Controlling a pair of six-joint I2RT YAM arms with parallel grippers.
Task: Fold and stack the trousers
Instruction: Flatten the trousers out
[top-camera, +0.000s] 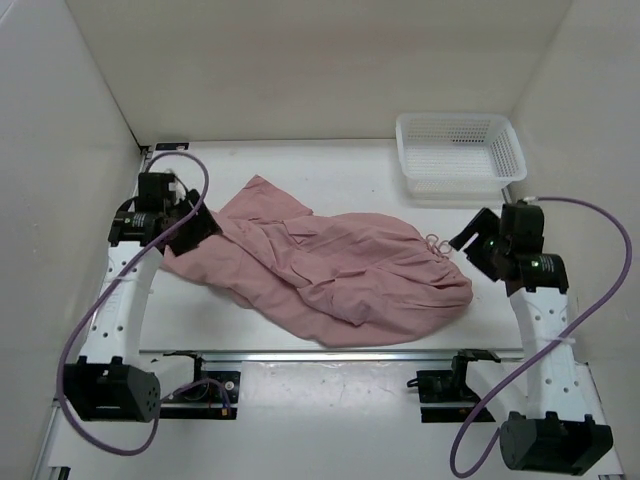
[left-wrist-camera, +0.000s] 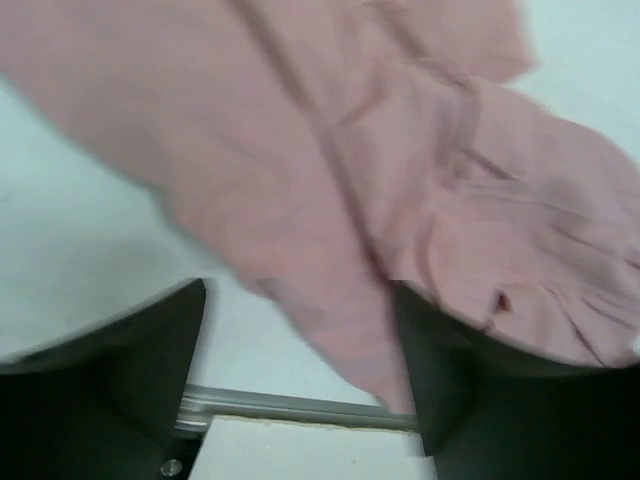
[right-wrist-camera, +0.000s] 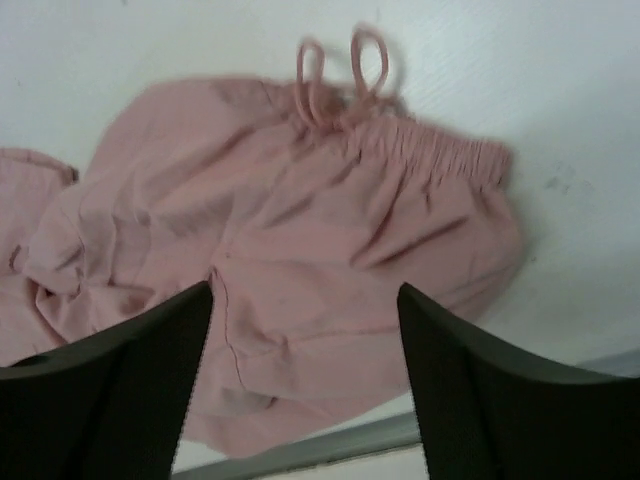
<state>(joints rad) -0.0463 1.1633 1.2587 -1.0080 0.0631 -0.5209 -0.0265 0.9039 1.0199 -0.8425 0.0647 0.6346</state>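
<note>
Trousers (top-camera: 340, 270) lie crumpled on the worktop (top-camera: 330, 170), nearer you and left of the basket (top-camera: 460, 120). No fold made yet, so I read this as the flattening step.

- **Right end effector** (right-wrist-camera: 305, 288), just in front of the basket: jaws wide, empty, over the waistband (right-wrist-camera: 430, 155).
- **Left end effector** (left-wrist-camera: 298, 288), well left of the basket: jaws wide, empty, above the cloth.

Next you'll likely need to grip both ends and pull flat.

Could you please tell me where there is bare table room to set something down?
The table is bare behind the trousers, left of the basket, and in a narrow strip in front of them. It is crowded around the left end effector, over the fabric's left edge.
</note>
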